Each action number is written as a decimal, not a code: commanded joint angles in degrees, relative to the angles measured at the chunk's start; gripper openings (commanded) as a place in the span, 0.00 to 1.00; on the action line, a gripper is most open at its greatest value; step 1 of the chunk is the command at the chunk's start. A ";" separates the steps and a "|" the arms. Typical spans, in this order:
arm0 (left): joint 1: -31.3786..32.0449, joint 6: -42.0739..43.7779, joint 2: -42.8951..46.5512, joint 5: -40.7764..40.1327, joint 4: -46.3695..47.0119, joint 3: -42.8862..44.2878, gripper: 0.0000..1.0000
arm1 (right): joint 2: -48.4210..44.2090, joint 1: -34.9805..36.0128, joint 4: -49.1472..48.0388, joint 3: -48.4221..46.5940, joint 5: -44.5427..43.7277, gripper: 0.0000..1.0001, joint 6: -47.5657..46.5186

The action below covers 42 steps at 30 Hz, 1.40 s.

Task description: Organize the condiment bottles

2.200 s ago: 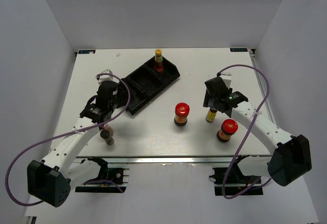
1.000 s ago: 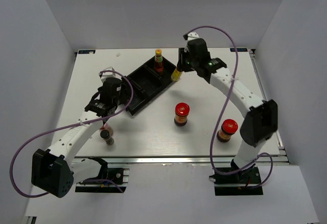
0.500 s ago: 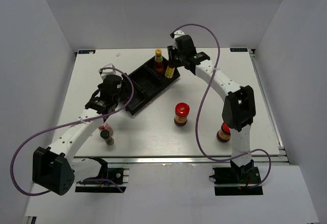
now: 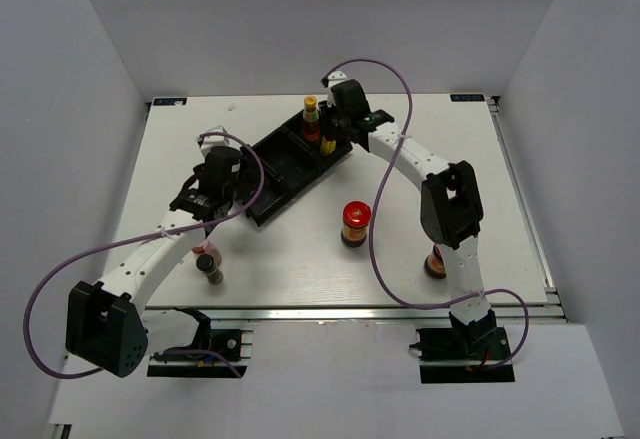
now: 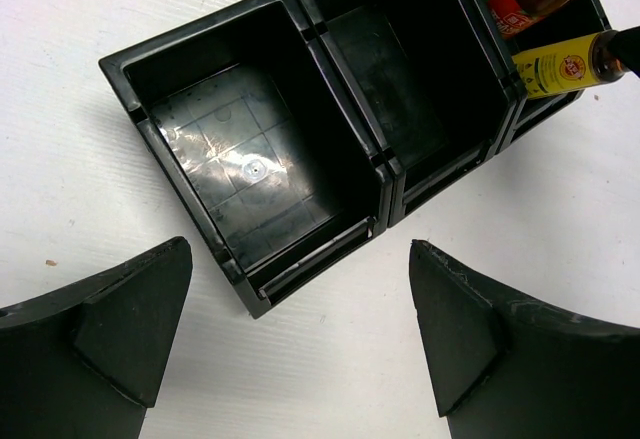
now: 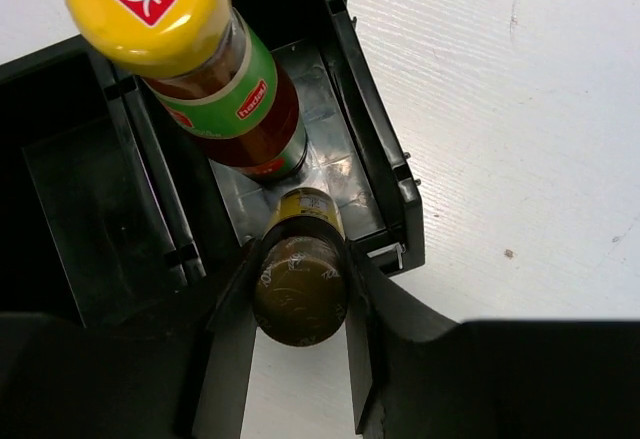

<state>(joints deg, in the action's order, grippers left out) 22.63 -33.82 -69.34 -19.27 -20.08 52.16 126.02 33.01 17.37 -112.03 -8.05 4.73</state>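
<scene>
Sauce bottle (image 6: 300, 304) hanging in tray (image 6: 385, 199)'s end slot, right gripper (image 6: 297, 259) clamping it.
Risking bumping over the yellow-capped bottle (image 6: 215, 79) just beside; left gripper (image 5: 300, 249)'s gaping empty.

The yellow-capped bottle (image 6: 200, 59) crowds the tray's (image 5: 345, 99) end compartment; its other 2 compartments lie open.

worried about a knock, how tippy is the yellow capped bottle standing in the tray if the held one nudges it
Probably tippy: the yellow-capped bottle is tall and slim on a small base. The tray walls look low, likely catching only its foot. It looks like full glass, so a light brush from the held bottle may not topple it.
</scene>
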 commanded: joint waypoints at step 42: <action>31.16 19.32 -16.16 9.51 6.20 10.67 0.98 | -79.52 -9.55 12.77 61.14 -25.43 0.89 24.89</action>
<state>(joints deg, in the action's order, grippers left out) 53.65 -16.88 -83.33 -8.80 -13.65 60.64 48.47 23.88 29.12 -51.48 -30.79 28.95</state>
